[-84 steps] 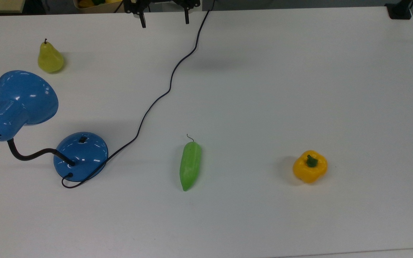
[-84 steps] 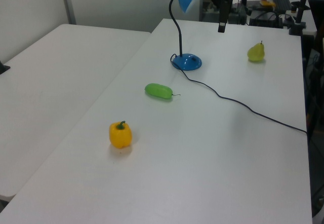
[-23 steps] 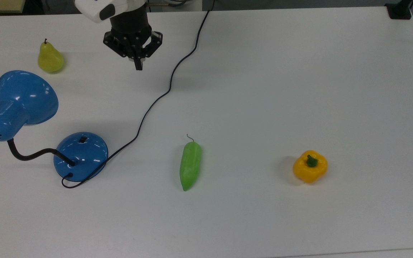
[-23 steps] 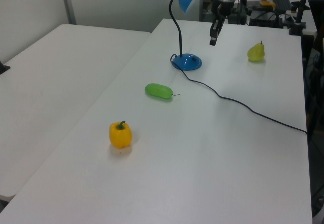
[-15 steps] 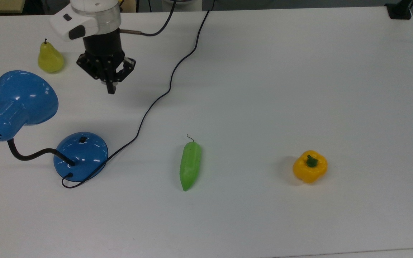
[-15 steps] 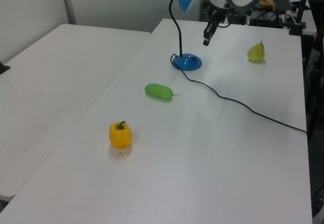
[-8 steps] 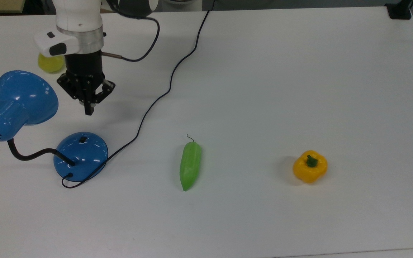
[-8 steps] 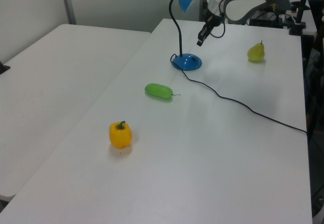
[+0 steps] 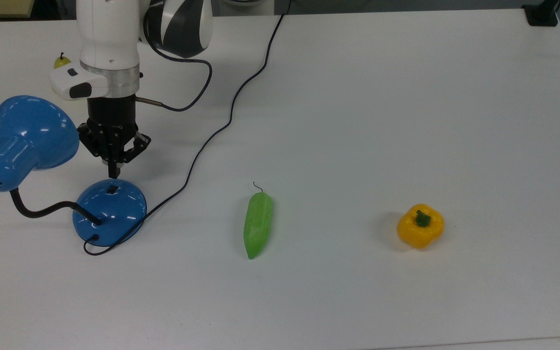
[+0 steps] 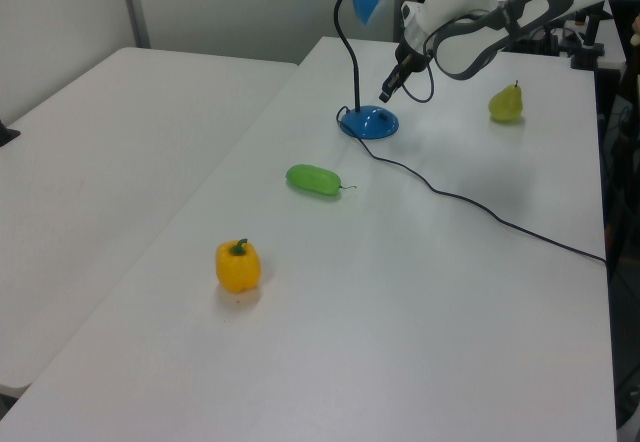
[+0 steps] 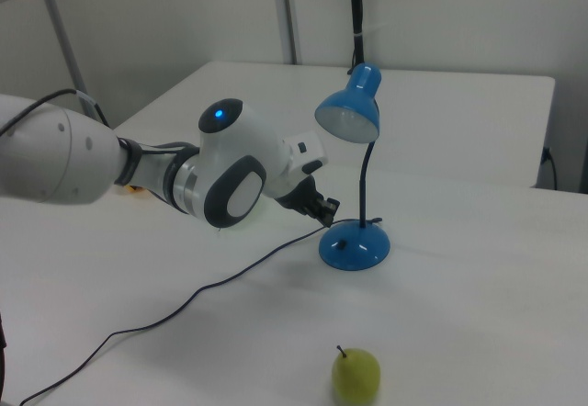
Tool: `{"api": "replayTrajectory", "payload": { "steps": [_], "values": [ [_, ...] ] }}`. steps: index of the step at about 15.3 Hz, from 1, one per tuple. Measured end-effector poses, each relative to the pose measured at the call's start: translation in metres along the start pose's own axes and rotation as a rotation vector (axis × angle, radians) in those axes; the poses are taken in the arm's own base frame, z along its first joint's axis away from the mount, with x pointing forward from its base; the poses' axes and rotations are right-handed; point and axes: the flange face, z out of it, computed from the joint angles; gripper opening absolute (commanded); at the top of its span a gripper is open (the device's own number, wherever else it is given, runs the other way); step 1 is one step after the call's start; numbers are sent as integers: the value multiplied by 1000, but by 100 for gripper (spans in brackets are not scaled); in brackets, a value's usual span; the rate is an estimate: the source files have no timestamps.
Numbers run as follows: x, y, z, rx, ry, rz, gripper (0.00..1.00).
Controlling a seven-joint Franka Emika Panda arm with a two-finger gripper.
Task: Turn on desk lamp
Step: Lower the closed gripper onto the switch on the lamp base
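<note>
The gripper [image 9: 113, 171], its fingers pressed together on nothing, hangs just short of the desk lamp [image 9: 110, 211] base, tips pointing down toward the small black switch [image 9: 111, 189] on the dome's near shoulder. In the top view the switch lies directly below the fingertips, a short gap apart. Farther along, the gooseneck [image 9: 42, 210] carries the unlit blue shade [image 9: 32, 133] out toward the top view's left edge of the table [image 9: 358, 121].

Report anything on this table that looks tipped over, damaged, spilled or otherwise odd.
Nothing stands out. The desk lamp stands upright on its base, its cord trailing loosely across the table. The pear is upright; the green vegetable and yellow pepper rest intact.
</note>
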Motion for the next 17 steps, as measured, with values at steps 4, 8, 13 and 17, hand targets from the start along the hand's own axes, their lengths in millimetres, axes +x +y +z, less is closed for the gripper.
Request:
{"api": "replayTrajectory", "payload": {
  "steps": [4,8,13,17],
  "values": [
    [-9,4,16,-6,-17,3,0],
    [-13,10,26,-20,7,6,0],
    [-18,9,40,-27,26,3,0],
    [-17,13,42,-32,30,6,0]
  ]
}}
